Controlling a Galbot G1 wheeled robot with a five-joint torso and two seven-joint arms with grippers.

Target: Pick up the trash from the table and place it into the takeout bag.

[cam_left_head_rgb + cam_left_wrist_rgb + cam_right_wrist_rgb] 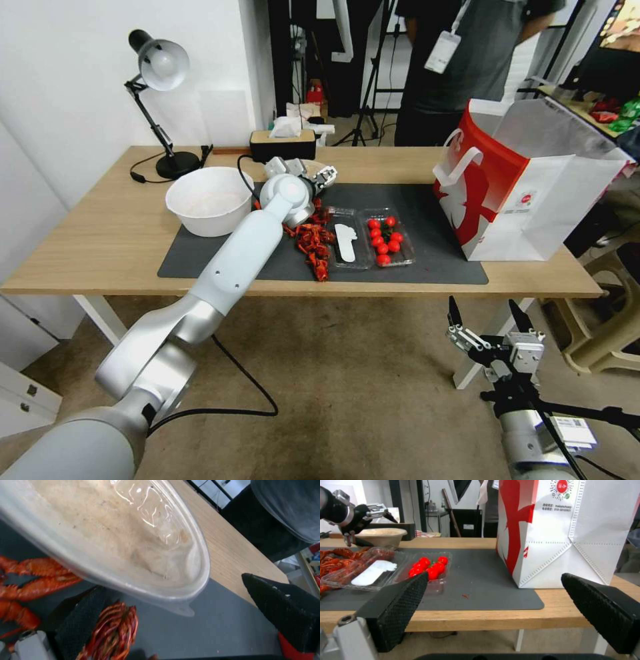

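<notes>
The shallow beige bowl [110, 537], with a clear film across its top, stands at the back of the dark mat; the left wrist hides most of the bowl [317, 164] in the head view. My left gripper [170, 582] is open right at its rim, one black finger [80, 620] on each side. From the right wrist view the left gripper [375, 511] has one finger above the bowl's rim and one below it. The red and white takeout bag [527, 193] stands open at the table's [100, 220] right end. Low in front of the table, my right gripper [483, 303] is open and holds nothing.
Red crayfish shells [313, 243] lie on the dark mat [427, 200] beside a clear tray of tomatoes [383, 237]. A big white bowl [208, 200], a desk lamp [160, 67] and a tissue box [283, 143] stand at the back left.
</notes>
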